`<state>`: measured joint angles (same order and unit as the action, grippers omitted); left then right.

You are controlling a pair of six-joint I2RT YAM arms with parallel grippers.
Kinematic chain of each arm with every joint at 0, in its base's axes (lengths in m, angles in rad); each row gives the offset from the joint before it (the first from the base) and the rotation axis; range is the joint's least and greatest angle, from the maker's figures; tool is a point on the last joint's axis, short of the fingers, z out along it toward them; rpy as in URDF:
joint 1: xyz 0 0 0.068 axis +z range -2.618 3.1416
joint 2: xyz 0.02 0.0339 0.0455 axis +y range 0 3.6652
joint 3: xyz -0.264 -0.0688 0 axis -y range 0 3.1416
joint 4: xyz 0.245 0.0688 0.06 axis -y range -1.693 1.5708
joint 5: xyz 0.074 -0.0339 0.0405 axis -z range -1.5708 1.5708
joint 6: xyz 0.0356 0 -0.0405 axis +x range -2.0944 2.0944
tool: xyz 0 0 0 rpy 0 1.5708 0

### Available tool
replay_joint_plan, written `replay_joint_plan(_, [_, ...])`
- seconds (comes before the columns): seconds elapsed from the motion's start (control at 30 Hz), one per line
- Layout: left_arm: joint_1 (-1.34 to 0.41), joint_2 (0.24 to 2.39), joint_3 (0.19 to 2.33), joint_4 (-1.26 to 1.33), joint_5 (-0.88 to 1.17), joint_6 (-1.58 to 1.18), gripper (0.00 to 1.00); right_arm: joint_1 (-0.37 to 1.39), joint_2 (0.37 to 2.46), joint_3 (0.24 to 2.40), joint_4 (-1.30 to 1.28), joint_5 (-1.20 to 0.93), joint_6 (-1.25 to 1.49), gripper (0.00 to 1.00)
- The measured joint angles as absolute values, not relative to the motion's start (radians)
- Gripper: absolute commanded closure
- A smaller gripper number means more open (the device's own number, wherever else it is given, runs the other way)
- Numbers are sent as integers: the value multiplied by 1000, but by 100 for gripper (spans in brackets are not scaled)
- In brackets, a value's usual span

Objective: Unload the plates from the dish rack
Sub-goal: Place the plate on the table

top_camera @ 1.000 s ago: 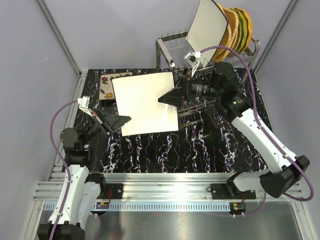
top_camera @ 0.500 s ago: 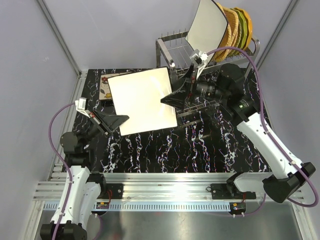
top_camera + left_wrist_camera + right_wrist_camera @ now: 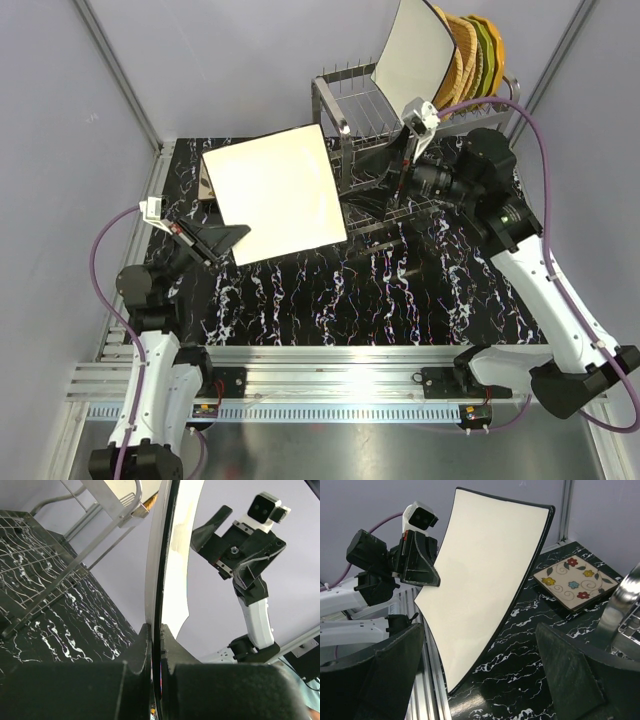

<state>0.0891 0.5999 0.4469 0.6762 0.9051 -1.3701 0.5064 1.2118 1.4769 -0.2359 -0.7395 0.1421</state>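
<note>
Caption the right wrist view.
Left gripper grips a square cream plate by its edge; flower-patterned plate on the table.

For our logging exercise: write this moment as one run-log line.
left gripper: shut on cream plate, tilted | right gripper: open, clear of it | flower plate: on table | rack: more plates standing

A black tabletop [image 3: 400, 290] veined with white fills the middle. Plain pale grey-lilac walls [image 3: 240, 60] enclose it left, far and right, joined by aluminium posts [image 3: 118, 75]. A slotted aluminium rail [image 3: 330, 362] lines the near edge. The light is even.
</note>
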Motion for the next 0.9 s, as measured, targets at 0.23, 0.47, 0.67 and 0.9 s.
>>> replay_joint_plan(0.23, [134,651,451,681,913,-1366,100,476,1162,1479,-249,-724,92,0])
replay_joint_plan(0.47, [186,732,486,689,920,-1359,100,447,1131,1479,-252,-714,76,0])
replay_joint_plan(0.67, [245,799,487,721,900,-1364,100,435,1122,1475,-253,-686,67,0])
replay_joint_plan(0.9, [276,879,487,728,786,-1340,100,429,1097,1438,-261,-575,64,0])
